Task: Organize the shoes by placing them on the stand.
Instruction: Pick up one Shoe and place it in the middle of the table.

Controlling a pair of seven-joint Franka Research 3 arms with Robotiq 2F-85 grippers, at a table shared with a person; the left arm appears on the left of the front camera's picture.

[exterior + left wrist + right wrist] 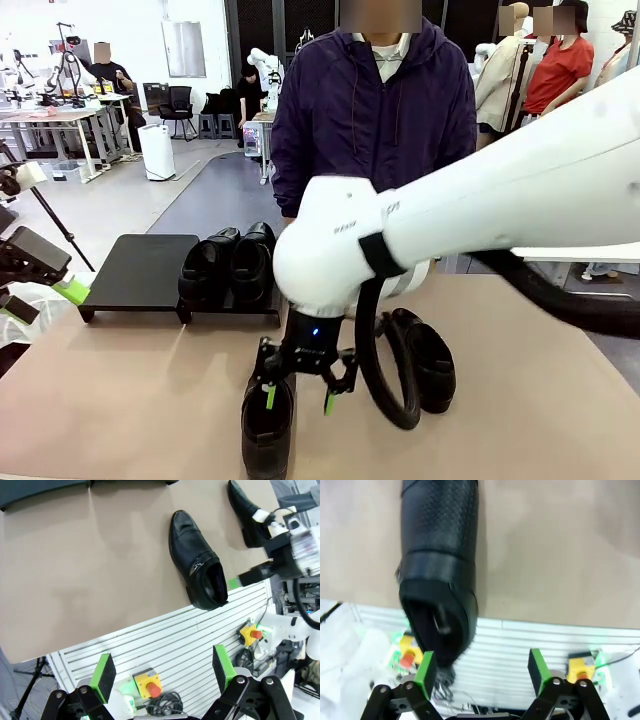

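Two glossy black shoes stand side by side on the right part of the low black stand. A third shoe lies at the table's near edge, its heel over the edge. My right gripper hangs just above its heel, open, with the shoe off to the left pad's side and nothing between the pads. A fourth shoe lies on the table to the right. My left gripper is open and empty at the far left, off the table's edge.
A person in a dark purple jacket stands at the far side behind the stand. The right arm's black cable loops down between the two loose shoes. The stand's left half is bare. A slatted white base with yellow button boxes lies below the table's near edge.
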